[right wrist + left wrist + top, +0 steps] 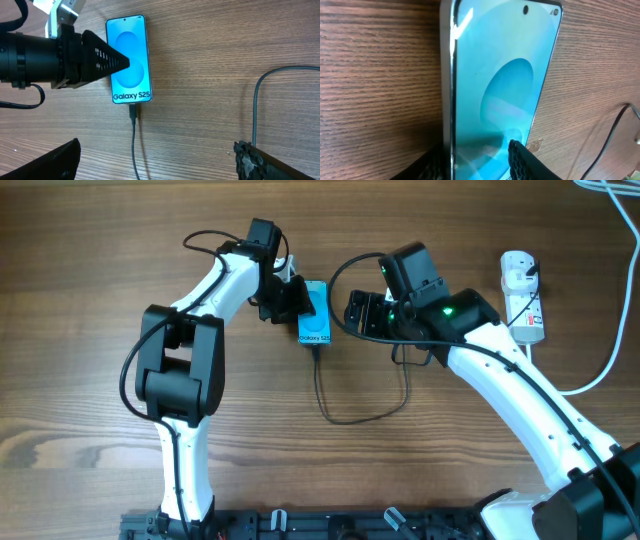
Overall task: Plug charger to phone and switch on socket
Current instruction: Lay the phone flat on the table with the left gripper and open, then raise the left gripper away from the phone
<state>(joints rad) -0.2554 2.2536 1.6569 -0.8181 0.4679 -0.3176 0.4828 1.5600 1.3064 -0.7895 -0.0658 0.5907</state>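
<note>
The phone point(314, 316) lies flat on the wood with its cyan screen up and "Galaxy S25" on its lower band point(131, 60). The charger point(345, 418) is a thin black cable, and its connector point(133, 113) sits at the phone's bottom edge. From there it loops toward the right arm. My left gripper point(293, 300) is over the phone's left side with its jaws apart. One finger point(436, 164) stands beside the phone's edge, the other point(522, 160) over the screen point(500, 90). My right gripper point(155, 165) hangs open and empty to the right of the phone, with the cable point(133, 150) running between its fingers. The socket point(524, 305) lies at the far right.
A thick white cord point(605, 350) curves from the socket toward the table's right edge. A white plug point(517, 266) sits in the socket's far end. The charger's black cable shows beside the right arm's right finger.
</note>
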